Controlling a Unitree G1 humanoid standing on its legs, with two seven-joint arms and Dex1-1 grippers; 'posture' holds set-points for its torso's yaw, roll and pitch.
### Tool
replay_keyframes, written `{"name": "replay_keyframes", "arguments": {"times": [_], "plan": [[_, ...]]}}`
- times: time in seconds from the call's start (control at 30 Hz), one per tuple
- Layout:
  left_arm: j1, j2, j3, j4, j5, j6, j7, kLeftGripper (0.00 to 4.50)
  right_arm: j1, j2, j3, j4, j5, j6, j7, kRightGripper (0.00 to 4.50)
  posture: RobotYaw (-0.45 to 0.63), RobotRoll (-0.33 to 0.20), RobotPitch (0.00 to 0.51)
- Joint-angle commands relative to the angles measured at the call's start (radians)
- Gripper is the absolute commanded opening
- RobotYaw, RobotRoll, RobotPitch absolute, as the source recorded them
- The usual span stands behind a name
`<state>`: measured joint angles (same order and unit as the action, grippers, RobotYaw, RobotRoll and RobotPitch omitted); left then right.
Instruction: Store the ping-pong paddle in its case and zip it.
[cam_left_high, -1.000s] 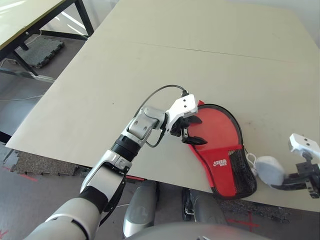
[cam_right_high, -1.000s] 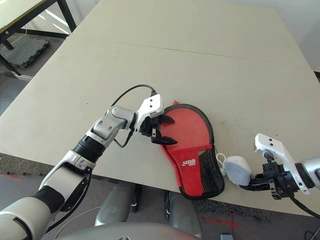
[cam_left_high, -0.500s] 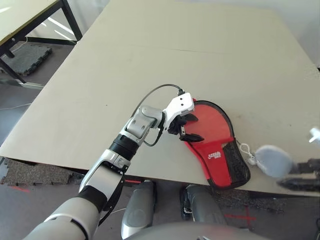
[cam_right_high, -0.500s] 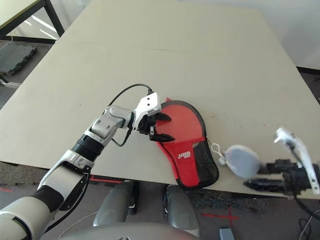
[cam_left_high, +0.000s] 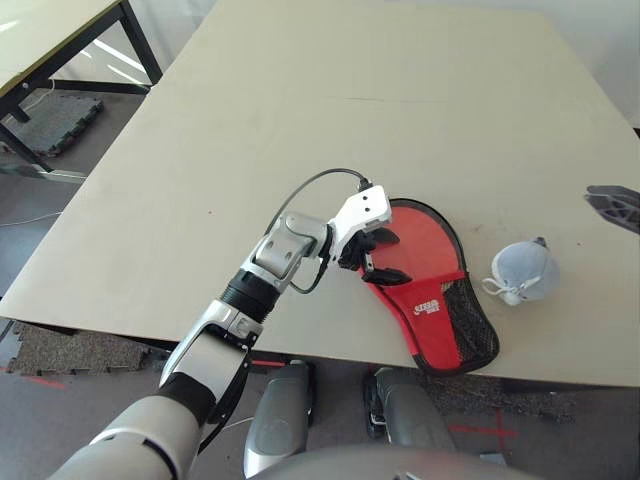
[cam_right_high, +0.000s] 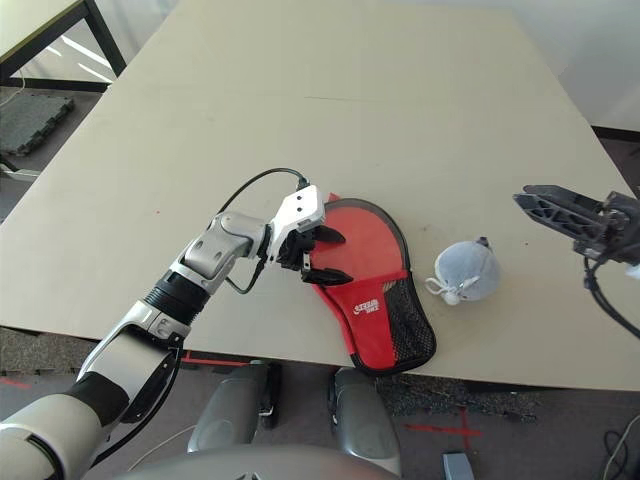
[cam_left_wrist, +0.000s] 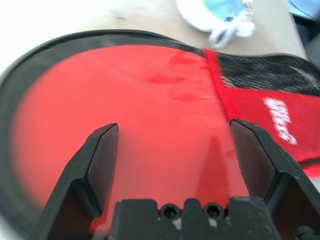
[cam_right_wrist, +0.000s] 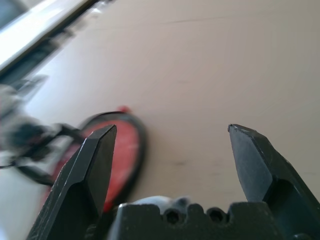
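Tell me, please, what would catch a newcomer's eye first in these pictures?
The red case with its black mesh pocket stands out, lying near the table's front edge. The left gripper sits over the case's round end, jaws open. Just right of the case lies a pale grey-white wad, with the right gripper open in the air beyond it.

Red case (cam_right_high: 370, 275) flat near table edge

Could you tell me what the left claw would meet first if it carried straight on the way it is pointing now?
Most likely the case. The left claw stands open right at its near rim, and the left wrist view looks straight onto the red face between the fingers. How much gap remains is unclear.
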<state>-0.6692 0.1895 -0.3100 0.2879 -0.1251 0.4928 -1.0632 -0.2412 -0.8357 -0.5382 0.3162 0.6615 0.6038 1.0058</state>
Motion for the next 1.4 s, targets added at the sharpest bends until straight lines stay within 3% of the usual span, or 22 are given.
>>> {"name": "replay_keyframes", "arguments": {"times": [0.03, 0.13, 0.2, 0.37, 0.43, 0.6, 0.9, 1.17, 1.4], "plan": [[0.015, 0.042, 0.108, -0.124, -0.082, 0.095, 0.043, 4.5, -0.032, 0.071, 0.028, 0.064, -0.077, -0.109, -0.115, 4.46, 0.07, 0.0, 0.156], [0.021, 0.059, 0.226, -0.223, -0.17, 0.168, 0.1, 4.5, -0.067, 0.126, 0.031, 0.133, -0.13, -0.217, -0.19, 4.46, 0.08, 0.0, 0.151], [0.028, 0.078, 0.296, -0.253, -0.173, 0.162, 0.178, 4.5, -0.097, 0.157, 0.023, 0.189, -0.174, -0.318, -0.264, 4.46, 0.08, 0.0, 0.149], [0.073, 0.09, 0.455, -0.172, -0.087, -0.066, 0.457, 4.5, -0.151, 0.203, 0.004, 0.3, -0.233, -0.495, -0.413, 4.46, 0.09, 0.0, 0.146], [0.101, 0.122, 0.465, -0.098, 0.004, -0.21, 0.57, 4.5, -0.167, 0.216, -0.001, 0.335, -0.255, -0.562, -0.478, 4.46, 0.09, 0.0, 0.144], [0.164, 0.135, 0.513, 0.037, 0.085, -0.449, 0.778, 4.5, -0.193, 0.222, 0.053, 0.452, -0.382, -0.68, -0.668, 4.46, 0.09, 0.0, 0.139], [0.257, 0.074, 0.544, 0.078, 0.09, -0.489, 0.982, 4.5, -0.221, 0.255, 0.043, 0.521, -0.415, -0.823, -0.84, 4.46, 0.09, 0.0, 0.133], [0.223, 0.044, 0.562, 0.105, 0.075, -0.523, 1.076, 4.5, -0.234, 0.258, 0.041, 0.545, -0.391, -0.829, -0.85, 4.46, 0.07, 0.0, 0.132], [0.233, 0.067, 0.555, 0.122, 0.108, -0.561, 1.142, 4.5, -0.219, 0.264, 0.033, 0.523, -0.374, -0.827, -0.852, 4.46, 0.05, 0.0, 0.125]]}}
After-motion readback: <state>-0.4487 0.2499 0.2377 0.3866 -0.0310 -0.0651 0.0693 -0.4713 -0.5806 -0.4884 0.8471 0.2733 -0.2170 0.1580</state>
